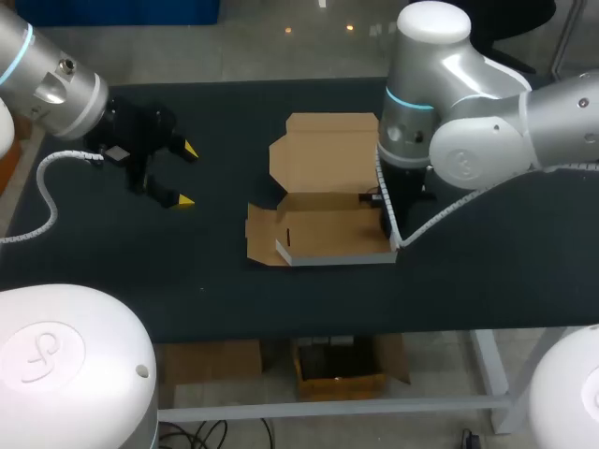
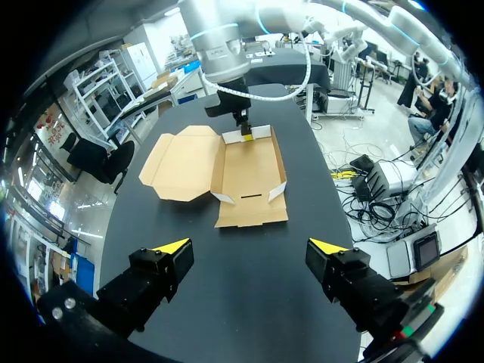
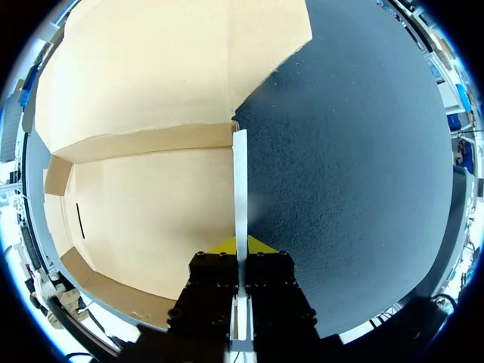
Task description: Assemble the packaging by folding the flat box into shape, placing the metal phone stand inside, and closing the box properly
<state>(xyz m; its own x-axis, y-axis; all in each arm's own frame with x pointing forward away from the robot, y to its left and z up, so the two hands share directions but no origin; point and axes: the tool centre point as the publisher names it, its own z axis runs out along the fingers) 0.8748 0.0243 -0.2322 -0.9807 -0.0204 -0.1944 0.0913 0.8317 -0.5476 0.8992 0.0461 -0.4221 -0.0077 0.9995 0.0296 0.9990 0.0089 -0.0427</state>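
Observation:
A brown cardboard box [image 1: 328,201] lies half folded in the middle of the black table, its lid [image 1: 323,150] flat towards the far side and its tray [image 3: 151,212] with low walls partly raised. My right gripper [image 3: 240,246] is shut on the tray's upright side wall [image 3: 240,181], which stands thin between its yellow tips. In the left wrist view that gripper [image 2: 243,130] hangs over the box's [image 2: 227,170] far edge. My left gripper [image 1: 185,174] stands open to the left of the box, well apart from it, with nothing between its fingers [image 2: 172,246]. No phone stand is in view.
Bare black tabletop [image 1: 487,271] surrounds the box on all sides. My right arm [image 1: 449,122] with its white cable leans over the table's right half and partly hides its gripper in the head view.

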